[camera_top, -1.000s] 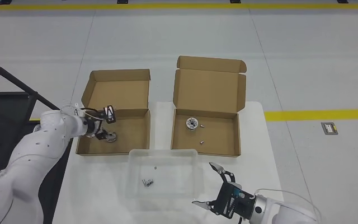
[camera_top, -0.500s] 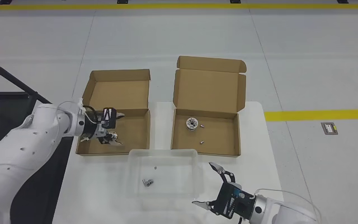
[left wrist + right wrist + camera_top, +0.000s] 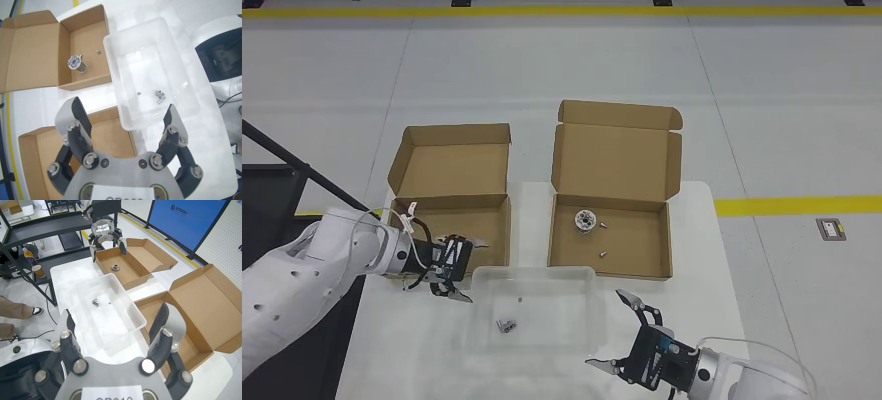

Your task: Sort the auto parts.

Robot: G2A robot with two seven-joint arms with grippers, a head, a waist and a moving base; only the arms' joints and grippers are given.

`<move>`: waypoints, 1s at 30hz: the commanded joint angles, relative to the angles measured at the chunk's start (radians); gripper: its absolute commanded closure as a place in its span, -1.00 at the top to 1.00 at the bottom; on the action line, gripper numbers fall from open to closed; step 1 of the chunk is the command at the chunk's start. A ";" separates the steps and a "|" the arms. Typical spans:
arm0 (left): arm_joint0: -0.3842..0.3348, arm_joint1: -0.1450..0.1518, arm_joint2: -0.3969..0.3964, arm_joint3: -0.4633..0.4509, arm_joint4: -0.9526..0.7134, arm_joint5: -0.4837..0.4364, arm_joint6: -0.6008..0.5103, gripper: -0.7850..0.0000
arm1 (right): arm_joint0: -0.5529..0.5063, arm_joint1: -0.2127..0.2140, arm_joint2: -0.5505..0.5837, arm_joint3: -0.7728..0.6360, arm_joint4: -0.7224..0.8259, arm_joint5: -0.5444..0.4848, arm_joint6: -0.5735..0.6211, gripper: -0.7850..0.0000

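Two grippers, both spread wide and holding nothing.

The left gripper (image 3: 123,106) hangs above the near wall of the left box (image 3: 109,136), just beside a corner of the clear tray (image 3: 136,26). Its arm comes in bent from the left edge of the table (image 3: 712,300), with the fingers pointed toward the tray. A white printed label (image 3: 101,227) sits on its body, plain in the right wrist view. That view also gives a flanged hub (image 3: 115,267) on the box floor close by the fingers. Just ahead of the fingers, inside the tray, lie a bracket (image 3: 160,96) and a small nut (image 3: 139,93), near each other but apart. Farther ahead stands the right box (image 3: 90,70), flap open, holding a round toothed part (image 3: 77,64) with a screw (image 3: 97,51) near it. The top view adds a second screw (image 3: 603,254) toward that box's near wall.

The right gripper (image 3: 115,309) is held high at the table's near edge, off the tray's near corner, with its fingers aimed along the tray toward the left gripper. It too carries a white label on its body, cut off by the frame edge. Well beyond it a blue board (image 3: 170,215) bears a dark logo, and a labelled bottle (image 3: 28,256) and a paper cup (image 3: 38,271) stand on a black rack (image 3: 47,230) beside the table
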State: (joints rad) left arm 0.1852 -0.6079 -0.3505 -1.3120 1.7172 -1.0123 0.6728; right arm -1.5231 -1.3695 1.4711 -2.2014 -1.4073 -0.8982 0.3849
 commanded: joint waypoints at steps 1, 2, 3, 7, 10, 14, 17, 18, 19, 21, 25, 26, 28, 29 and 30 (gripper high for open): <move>0.000 0.000 0.000 0.000 0.000 0.000 0.000 1.00 | 0.000 0.000 0.000 0.000 0.000 0.000 0.000 1.00; 0.000 0.000 0.000 0.000 0.000 0.000 0.000 1.00 | 0.000 0.000 0.000 0.000 0.000 0.000 0.000 1.00; 0.000 0.000 0.000 0.000 0.000 0.000 0.000 1.00 | 0.000 0.000 0.000 0.000 0.000 0.000 0.000 1.00; 0.000 0.000 0.000 0.000 0.000 0.000 0.000 1.00 | 0.000 0.000 0.000 0.000 0.000 0.000 0.000 1.00; 0.015 0.000 0.008 -0.037 0.015 0.000 -0.060 1.00 | 0.000 0.000 0.000 0.000 0.000 0.000 0.000 1.00; 0.031 -0.004 0.033 -0.118 -0.054 0.000 -0.179 1.00 | 0.000 0.000 0.000 0.000 0.000 0.000 0.000 1.00; 0.033 -0.013 0.057 -0.184 -0.175 0.000 -0.340 1.00 | 0.000 0.000 0.000 0.000 0.000 0.000 0.000 1.00; 0.029 -0.016 0.065 -0.206 -0.224 0.000 -0.410 1.00 | 0.000 0.000 0.000 0.000 0.000 0.000 0.000 1.00; 0.028 -0.019 0.074 -0.224 -0.286 0.000 -0.480 1.00 | 0.000 0.000 0.000 0.000 0.000 0.000 0.000 1.00; 0.023 -0.027 0.094 -0.261 -0.426 0.000 -0.614 1.00 | 0.000 0.000 0.000 0.000 0.000 0.000 0.000 1.00; 0.009 -0.046 0.117 -0.277 -0.690 0.028 -0.980 1.00 | 0.000 0.000 0.000 0.000 0.000 0.000 0.000 1.00; 0.009 -0.052 0.124 -0.288 -0.763 0.047 -1.066 1.00 | 0.000 0.000 0.000 0.000 0.000 0.000 0.000 1.00; 0.009 -0.054 0.125 -0.290 -0.789 0.053 -1.090 1.00 | 0.000 0.000 0.000 0.000 0.000 0.000 0.000 1.00; 0.009 -0.054 0.125 -0.290 -0.789 0.053 -1.090 1.00 | 0.000 0.000 0.000 0.000 0.000 0.000 0.000 1.00; 0.009 -0.054 0.125 -0.290 -0.789 0.053 -1.090 1.00 | 0.000 0.000 0.000 0.000 0.000 0.000 0.000 1.00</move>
State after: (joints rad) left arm 0.1943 -0.6623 -0.2246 -1.6031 0.8537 -0.9571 -0.4843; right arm -1.5231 -1.3695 1.4711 -2.2014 -1.4073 -0.8982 0.3849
